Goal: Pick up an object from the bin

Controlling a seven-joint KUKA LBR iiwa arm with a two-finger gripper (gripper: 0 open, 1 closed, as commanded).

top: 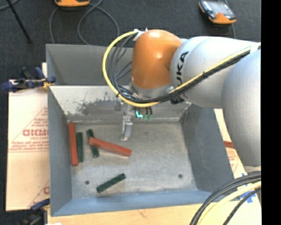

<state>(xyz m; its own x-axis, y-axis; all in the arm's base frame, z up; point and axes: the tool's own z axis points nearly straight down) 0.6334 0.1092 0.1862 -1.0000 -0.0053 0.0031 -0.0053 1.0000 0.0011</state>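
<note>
Grey bin floor [167, 154], jaws – spread unclear – near slanted red bar [109, 147], green bar [93, 148] touching it

Orange device [72, 2], orange-and-black device [218, 12], thin cables [79, 27] across dark floor [26, 26]

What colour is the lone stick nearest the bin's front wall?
The stick is dark green, seen best in the camera view.
</note>
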